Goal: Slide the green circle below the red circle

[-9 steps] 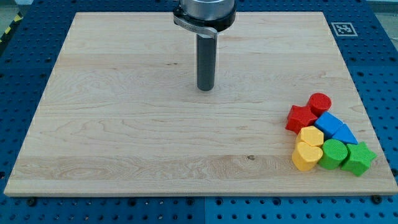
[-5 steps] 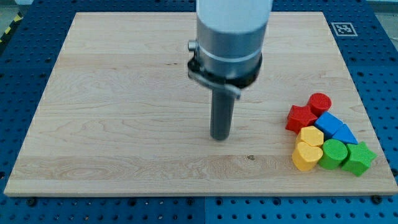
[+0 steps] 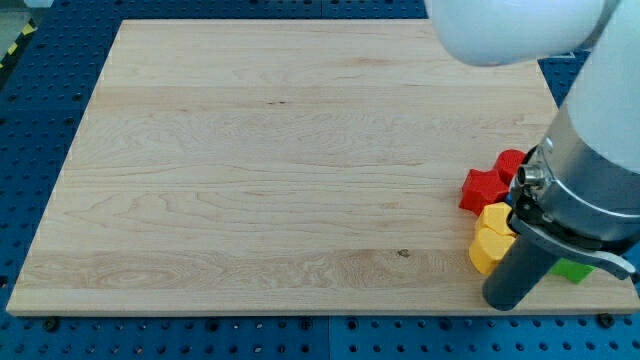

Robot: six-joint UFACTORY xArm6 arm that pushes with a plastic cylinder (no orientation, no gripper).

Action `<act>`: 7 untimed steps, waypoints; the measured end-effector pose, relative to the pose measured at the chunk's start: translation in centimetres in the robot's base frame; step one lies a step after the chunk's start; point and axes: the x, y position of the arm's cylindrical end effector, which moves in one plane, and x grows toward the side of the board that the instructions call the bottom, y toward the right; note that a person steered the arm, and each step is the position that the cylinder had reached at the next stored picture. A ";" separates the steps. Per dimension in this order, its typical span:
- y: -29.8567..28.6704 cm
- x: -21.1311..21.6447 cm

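The blocks sit bunched at the lower right of the wooden board (image 3: 250, 180), and my arm now covers most of that cluster. I judge I have placed my tip (image 3: 505, 303) at the bottom edge of the group so that I can get at the green circle from its underside or left flank. The tip stands on the board at the lower right, just beside the yellow heart (image 3: 487, 252), perhaps touching it; I cannot tell. I have no jaws to open or close: the rod holds nothing, it only pushes.

The green circle is hidden behind my rod and housing. A green sliver (image 3: 572, 270) shows at the right; its shape I cannot make out. The red circle (image 3: 509, 162) peeks out above the red star (image 3: 481, 188), with a yellow block (image 3: 494, 218) below them.
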 end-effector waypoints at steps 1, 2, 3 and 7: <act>0.6 0.0; 4.8 0.0; 5.5 0.0; 5.5 -1.3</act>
